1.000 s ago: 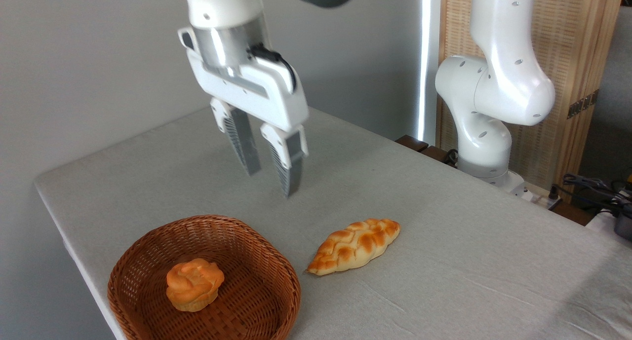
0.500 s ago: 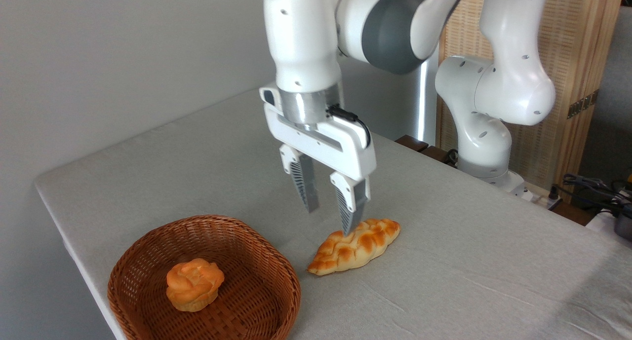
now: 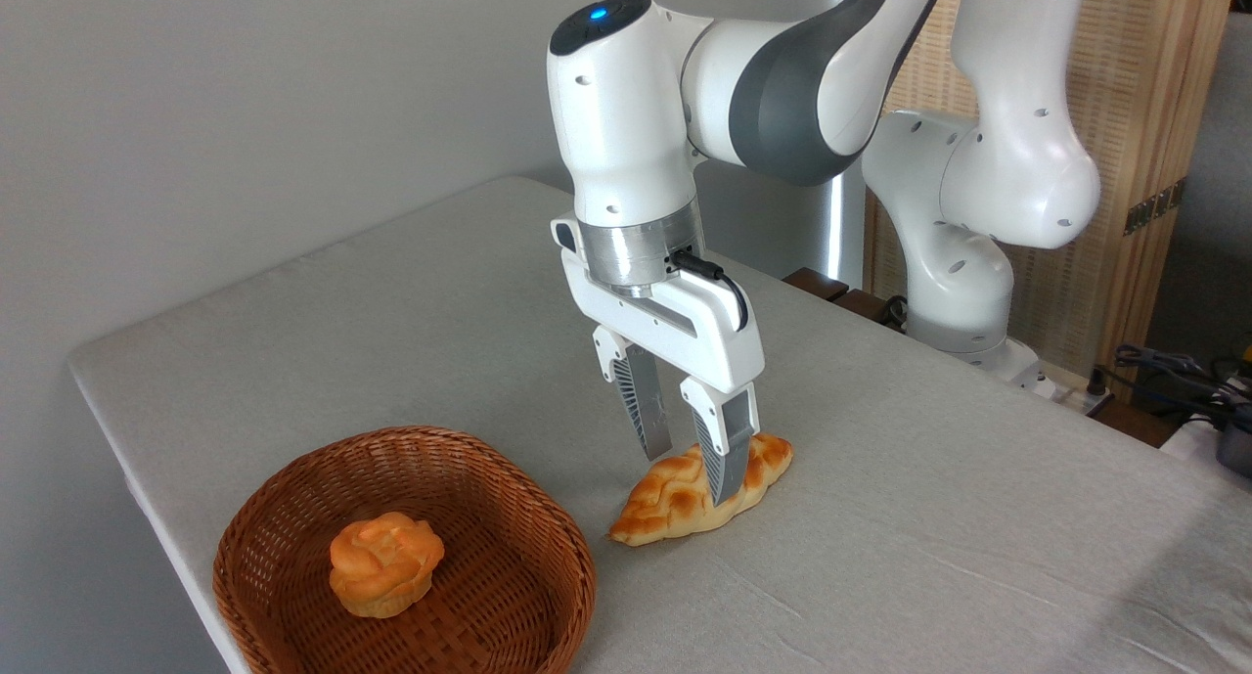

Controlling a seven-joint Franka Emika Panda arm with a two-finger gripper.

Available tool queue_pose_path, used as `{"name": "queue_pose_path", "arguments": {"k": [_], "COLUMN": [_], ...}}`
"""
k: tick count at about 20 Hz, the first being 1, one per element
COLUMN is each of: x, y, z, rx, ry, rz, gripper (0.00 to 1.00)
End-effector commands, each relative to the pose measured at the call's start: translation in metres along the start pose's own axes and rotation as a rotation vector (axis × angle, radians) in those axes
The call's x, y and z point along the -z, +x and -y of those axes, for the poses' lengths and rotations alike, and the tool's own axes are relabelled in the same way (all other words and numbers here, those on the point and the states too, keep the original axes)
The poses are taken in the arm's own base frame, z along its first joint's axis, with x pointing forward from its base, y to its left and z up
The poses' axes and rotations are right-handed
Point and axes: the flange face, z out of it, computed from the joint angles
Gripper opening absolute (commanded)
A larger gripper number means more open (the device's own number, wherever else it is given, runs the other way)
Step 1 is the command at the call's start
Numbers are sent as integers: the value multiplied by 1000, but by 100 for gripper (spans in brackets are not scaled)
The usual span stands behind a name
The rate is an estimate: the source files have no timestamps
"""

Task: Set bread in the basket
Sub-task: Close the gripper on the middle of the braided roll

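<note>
Bread: elongated braided loaf, pointed at both ends, golden-brown crust with pale cream seams. Lies flat on the grey table, just right of the basket, not touching its rim; long axis runs from lower left to upper right.

Gripper: pointing down over the loaf's middle, jaws open, one finger on each side of the loaf. Near finger overlaps the front of the crust; far finger tip is behind the loaf. Cannot tell whether either pad presses on the bread. Loaf not lifted.

Basket: round, shallow, reddish-brown wicker, at the table's front left corner. Holds one small orange rose-shaped bun.
</note>
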Motion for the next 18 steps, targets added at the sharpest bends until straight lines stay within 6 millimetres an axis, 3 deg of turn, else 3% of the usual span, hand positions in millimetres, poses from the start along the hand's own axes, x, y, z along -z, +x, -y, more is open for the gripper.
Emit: {"name": "queue_pose_path", "arguments": {"k": [1,6,7,9,10,11,18], "x": [-8,-29,-32,-32,-32,-32,-32], "y": [-6,-10,-11,-11,-11,-11,-11], "z": [-4,-12,-14,-14,-14,-14,-14], "rx": [-20,-25,-25,-27,-27,-29,-44], "ry": [8,-25,-30,-31,-31,-31,-30], "rz": [9,37,40,41,41,41,40], "gripper": [100,100,95,58,44,35,35]}}
